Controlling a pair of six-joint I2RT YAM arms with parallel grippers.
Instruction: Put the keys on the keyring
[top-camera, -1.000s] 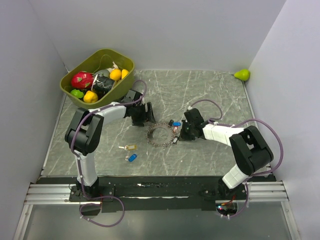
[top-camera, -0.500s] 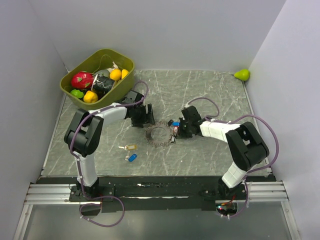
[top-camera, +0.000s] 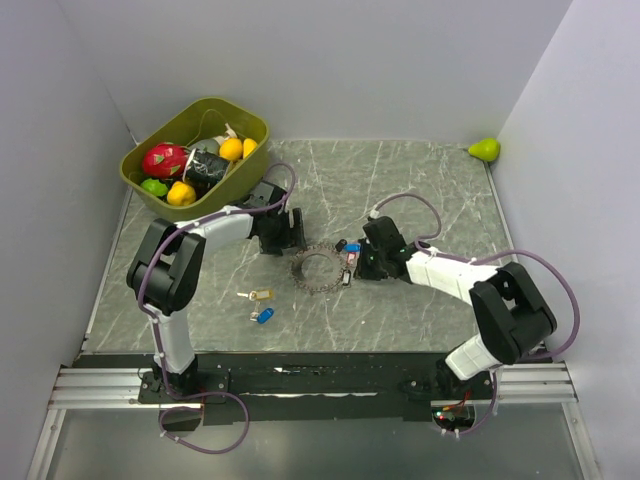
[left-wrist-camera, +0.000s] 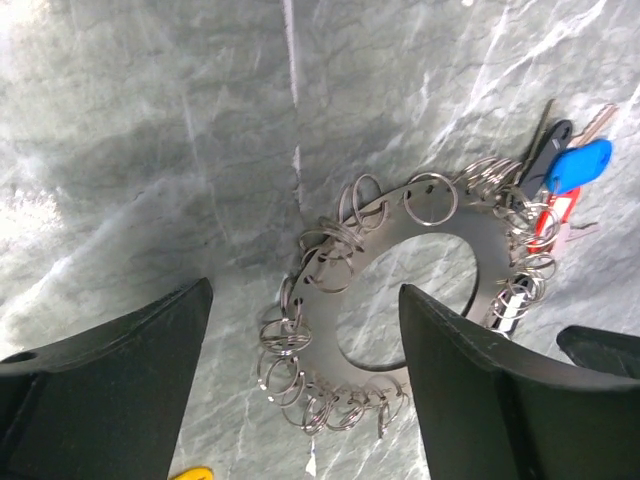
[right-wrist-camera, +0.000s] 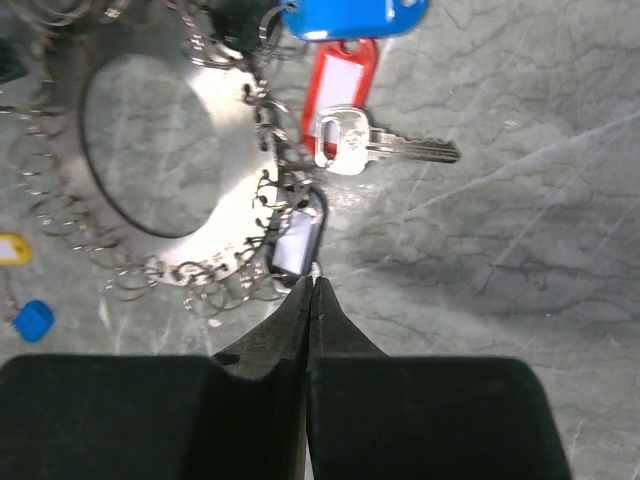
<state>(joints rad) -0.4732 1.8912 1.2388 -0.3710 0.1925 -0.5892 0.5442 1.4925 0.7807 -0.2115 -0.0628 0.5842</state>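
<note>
Keyring: flat silvery metal keyring, a disc with a round hole and many small wire loops along its rim. You find it lying flat at mid-table, between the two grippers.
Keys at the keyring: blue plastic tag, red plastic tag, plain silver key lying against the red tag, and black-framed tag with a white insert. All sit at the disc's right edge among the loops. You cannot tell which loop carries which.
Loose keys: yellow-tagged key and loose blue key. They lie close together on the table, left of the keyring and nearer the arm bases, apart from the disc.
Left gripper: left gripper has its jaws spread wide and holds nothing. It hovers over the far-left rim of the keyring; in the wrist view one finger stands on either side of that rim.
Right gripper: right gripper has its jaws pressed fully together with nothing between them. The tips sit just beside the black-framed tag; you cannot tell whether they touch it.
Table: grey marbled table top.
Bin: olive-green plastic bin at the far-left corner, holding toy fruit.
Pear: green toy pear at the far-right corner, well apart from everything else.
</note>
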